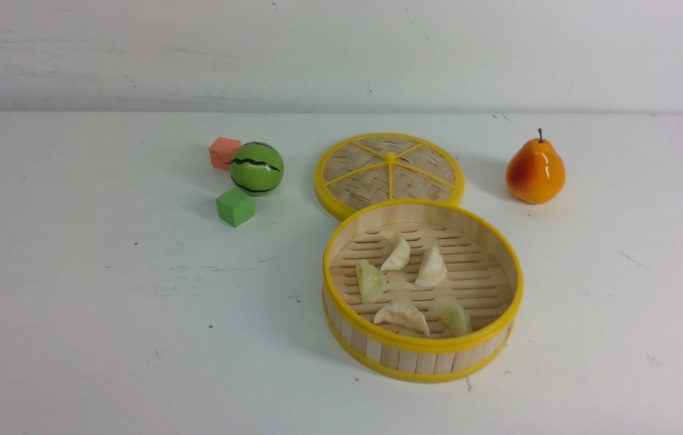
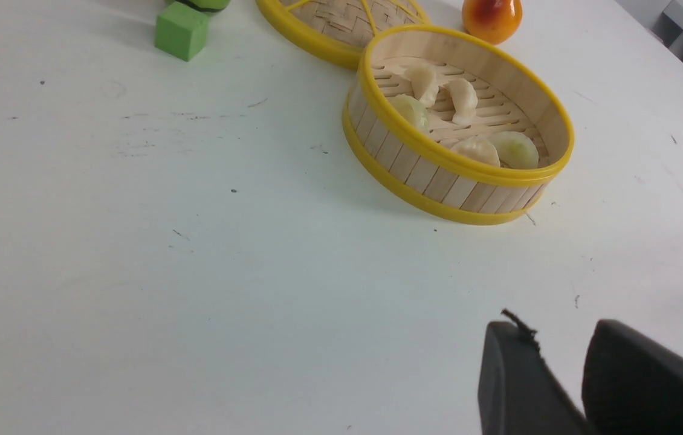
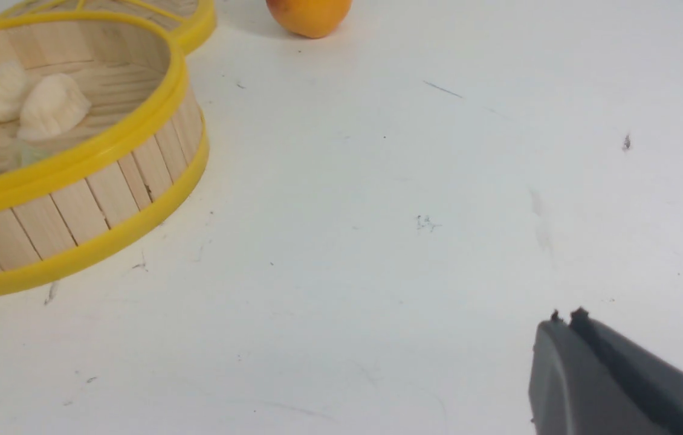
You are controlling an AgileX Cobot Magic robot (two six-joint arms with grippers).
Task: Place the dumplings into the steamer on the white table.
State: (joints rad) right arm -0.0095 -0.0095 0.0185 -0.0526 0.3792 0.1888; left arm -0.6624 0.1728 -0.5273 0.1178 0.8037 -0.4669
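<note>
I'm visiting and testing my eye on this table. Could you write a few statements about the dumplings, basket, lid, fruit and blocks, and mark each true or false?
1. All five dumplings lie inside the steamer. True.
2. The woven lid sits on top of the steamer. False: it lies flat on the white table just behind it.
3. The pear stands to the right of the lid. True.
4. The green cube is stacked on the striped green ball. False: it rests on the table in front of the ball.
5. A gripper is holding a dumpling. False: none is.
</note>
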